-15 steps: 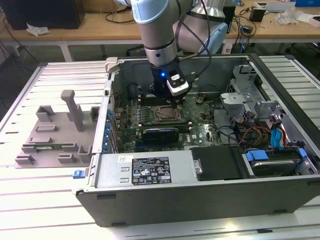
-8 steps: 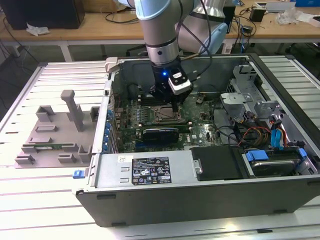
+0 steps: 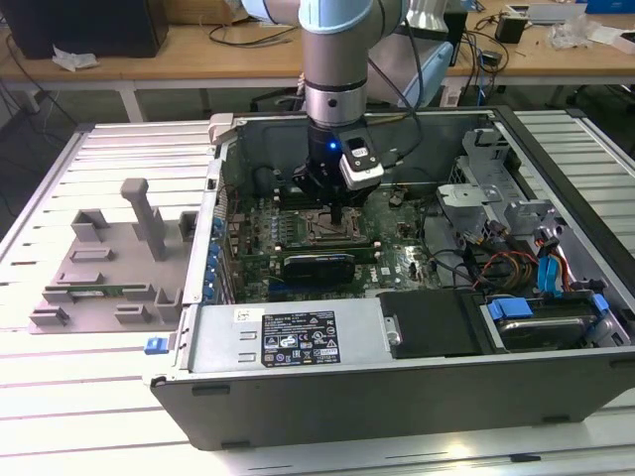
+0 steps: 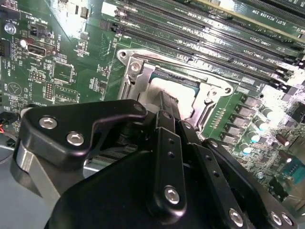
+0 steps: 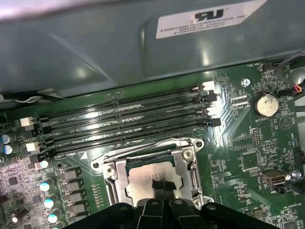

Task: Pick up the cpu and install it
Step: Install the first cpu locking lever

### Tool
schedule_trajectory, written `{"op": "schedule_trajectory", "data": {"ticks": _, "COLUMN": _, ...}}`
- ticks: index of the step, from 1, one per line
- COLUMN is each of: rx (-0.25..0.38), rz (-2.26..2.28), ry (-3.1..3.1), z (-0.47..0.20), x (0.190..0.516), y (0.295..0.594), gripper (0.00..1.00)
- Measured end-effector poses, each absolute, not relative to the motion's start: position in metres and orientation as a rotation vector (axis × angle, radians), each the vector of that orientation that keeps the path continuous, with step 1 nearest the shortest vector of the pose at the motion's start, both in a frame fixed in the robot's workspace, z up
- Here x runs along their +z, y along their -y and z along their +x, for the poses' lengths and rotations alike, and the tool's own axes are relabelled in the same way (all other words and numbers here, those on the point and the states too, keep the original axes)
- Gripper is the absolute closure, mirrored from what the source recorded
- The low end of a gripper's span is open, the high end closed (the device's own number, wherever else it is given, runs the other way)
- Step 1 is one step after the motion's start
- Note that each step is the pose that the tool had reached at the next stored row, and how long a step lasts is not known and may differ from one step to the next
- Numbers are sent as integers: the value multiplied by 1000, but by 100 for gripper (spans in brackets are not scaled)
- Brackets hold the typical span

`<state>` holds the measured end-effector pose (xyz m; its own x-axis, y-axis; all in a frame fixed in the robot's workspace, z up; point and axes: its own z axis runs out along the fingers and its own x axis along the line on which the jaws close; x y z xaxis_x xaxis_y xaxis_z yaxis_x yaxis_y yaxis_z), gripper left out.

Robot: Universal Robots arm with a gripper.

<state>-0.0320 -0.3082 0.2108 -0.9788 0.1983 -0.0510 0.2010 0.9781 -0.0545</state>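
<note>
The cpu (image 5: 140, 175) is a dull silver square lying flat inside the metal-framed socket (image 5: 110, 168) on the green motherboard. In the second wrist view the cpu (image 4: 159, 88) shows just beyond the fingertips, inside the socket frame (image 4: 136, 64). My gripper (image 5: 163, 187) (image 4: 167, 100) stands straight above the chip's middle, its two dark fingers pressed together and much narrower than the chip. Whether the tips touch the metal top I cannot tell. In the exterior view my gripper (image 3: 337, 213) reaches down into the open computer case over the socket (image 3: 325, 230).
Black memory slots (image 5: 128, 119) run beside the socket. A long black card (image 3: 317, 266) lies just in front of it. Drive cages and cables (image 3: 516, 238) crowd the exterior view's right. A grey plastic tray (image 3: 104, 268) sits outside the case at the exterior view's left.
</note>
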Motion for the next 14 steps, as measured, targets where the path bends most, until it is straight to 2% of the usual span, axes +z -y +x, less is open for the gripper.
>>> {"op": "schedule_trajectory", "data": {"ticks": 3, "rx": -91, "rz": 287, "ry": -3081, "z": -32, "x": 211, "y": 308, "gripper": 89}}
{"op": "schedule_trajectory", "data": {"ticks": 8, "rx": -91, "rz": 240, "ry": -3085, "z": -32, "x": 232, "y": 308, "gripper": 89}}
{"op": "schedule_trajectory", "data": {"ticks": 14, "rx": -86, "rz": 24, "ry": -3090, "z": -32, "x": 232, "y": 308, "gripper": 89}}
